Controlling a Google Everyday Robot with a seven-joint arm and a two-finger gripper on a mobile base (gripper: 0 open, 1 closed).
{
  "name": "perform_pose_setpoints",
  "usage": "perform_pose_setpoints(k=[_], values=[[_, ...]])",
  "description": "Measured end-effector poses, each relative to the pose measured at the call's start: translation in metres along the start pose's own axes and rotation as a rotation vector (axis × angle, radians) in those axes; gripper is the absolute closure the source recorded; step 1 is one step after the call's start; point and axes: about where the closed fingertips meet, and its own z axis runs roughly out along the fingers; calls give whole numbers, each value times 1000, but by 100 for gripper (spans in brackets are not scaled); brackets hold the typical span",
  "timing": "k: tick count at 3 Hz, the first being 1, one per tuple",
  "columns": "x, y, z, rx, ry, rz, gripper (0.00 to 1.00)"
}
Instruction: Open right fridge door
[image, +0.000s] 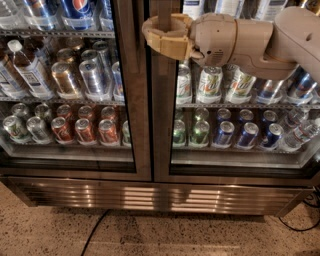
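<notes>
Now the gripper (150, 31) sits high in the view, at about 12 o'clock, just left of centre. Its tan fingers (167, 46) are curled closely around the upright handle (165, 12) of the right fridge door (161, 130), holding it. The pale arm (240, 42) reaches in from 2 o'clock and crosses in front of the upper part of that door's glass.

The right fridge door fills the right half of the view, from the centre seam out towards 3 o'clock. Its dark metal frame lies flush beside the frame of the left door (137, 130), with only a thin seam between them, so it looks closed. Behind its glass, green-and-white cans (210, 85) stand on the shelf just below the arm. Blue cans (247, 135) stand on the shelf beneath them, with a few green cans (200, 132) on their 9 o'clock side.

Behind the left door's glass, towards 9 o'clock, are red and copper cans (85, 130), and white-capped bottles (25, 70) stand further up at 10 o'clock.

A ribbed metal grille (160, 192) runs along the base of the fridge at 6 o'clock. Below it is speckled floor (175, 235), where a dark cable (95, 232) runs out at 7 o'clock.
</notes>
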Motion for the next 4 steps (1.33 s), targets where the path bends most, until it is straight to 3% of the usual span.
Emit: perform_pose_setpoints(k=[4], values=[[2,0,-2,-1,-10,0,100]])
